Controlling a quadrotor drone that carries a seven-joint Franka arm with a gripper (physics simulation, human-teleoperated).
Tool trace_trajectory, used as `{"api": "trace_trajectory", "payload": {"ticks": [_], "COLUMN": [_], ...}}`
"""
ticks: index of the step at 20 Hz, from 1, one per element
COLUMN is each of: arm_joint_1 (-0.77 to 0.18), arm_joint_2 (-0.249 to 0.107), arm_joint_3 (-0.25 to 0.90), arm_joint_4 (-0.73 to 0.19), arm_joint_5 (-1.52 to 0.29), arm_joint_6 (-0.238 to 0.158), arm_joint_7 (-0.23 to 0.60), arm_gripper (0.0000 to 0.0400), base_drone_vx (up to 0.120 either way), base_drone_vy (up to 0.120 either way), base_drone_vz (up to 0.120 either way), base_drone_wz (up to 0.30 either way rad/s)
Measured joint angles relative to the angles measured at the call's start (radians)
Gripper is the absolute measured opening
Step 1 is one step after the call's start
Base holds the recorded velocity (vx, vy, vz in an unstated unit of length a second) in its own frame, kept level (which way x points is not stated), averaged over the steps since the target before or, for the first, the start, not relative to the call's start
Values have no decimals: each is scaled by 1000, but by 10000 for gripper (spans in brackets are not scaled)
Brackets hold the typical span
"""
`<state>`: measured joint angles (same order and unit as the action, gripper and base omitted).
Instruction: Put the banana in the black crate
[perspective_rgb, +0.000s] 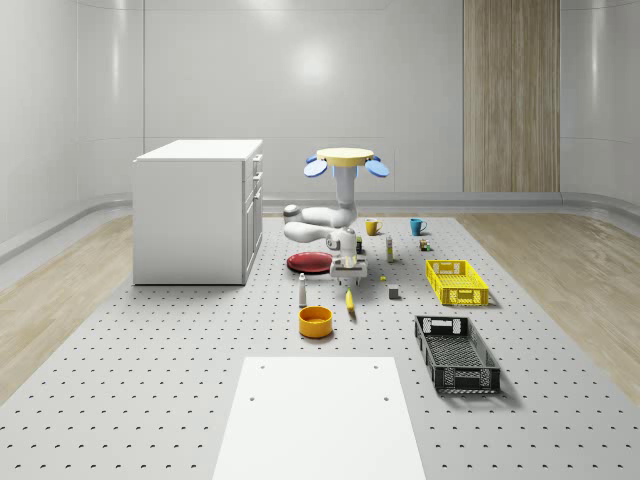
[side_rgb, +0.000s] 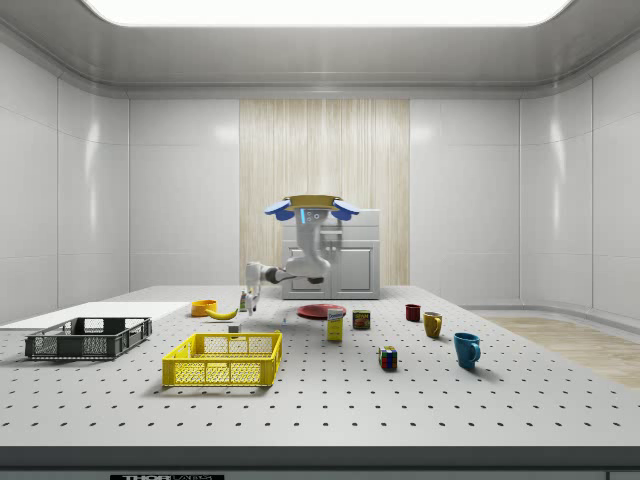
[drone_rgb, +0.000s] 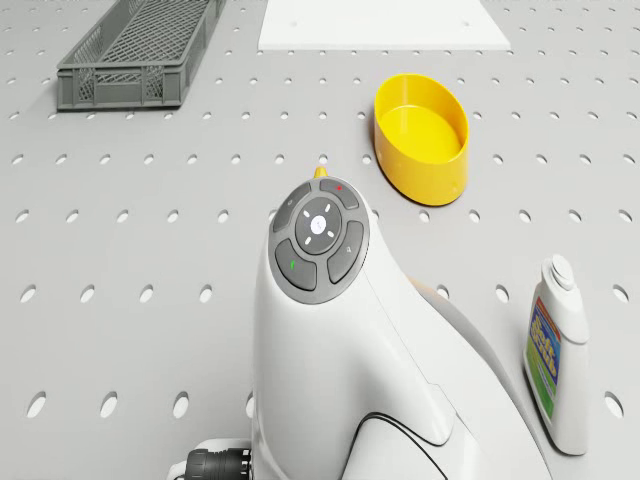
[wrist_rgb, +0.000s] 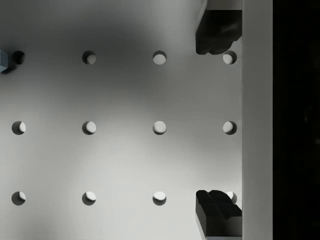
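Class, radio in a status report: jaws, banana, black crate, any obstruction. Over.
Drone hovering over perforated table; gripper low, jaws open, empty. Curved yellow banana on table beside it, ungrasped. Black plastic mesh crate empty; round orange bowl nearby, path clear.

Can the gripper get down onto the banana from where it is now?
Probably yes. The gripper hangs open above bare table, close beside the banana, with nothing between them; the orange bowl stands clear.
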<state>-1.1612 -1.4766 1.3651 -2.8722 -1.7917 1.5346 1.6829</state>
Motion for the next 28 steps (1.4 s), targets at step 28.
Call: {"api": "trace_trajectory", "payload": {"ticks": [28], "arm_joint_1": [-9], "arm_joint_2": [-40], "arm_joint_3": [6], "arm_joint_4": [2], "arm_joint_5": [16], "arm_joint_6": [38], "arm_joint_7": [7], "arm_gripper": [400], "base_drone_vx": [120], "base_drone_vy": [-3], "base_drone_vz": [0], "base_drone_wz": [0]}}
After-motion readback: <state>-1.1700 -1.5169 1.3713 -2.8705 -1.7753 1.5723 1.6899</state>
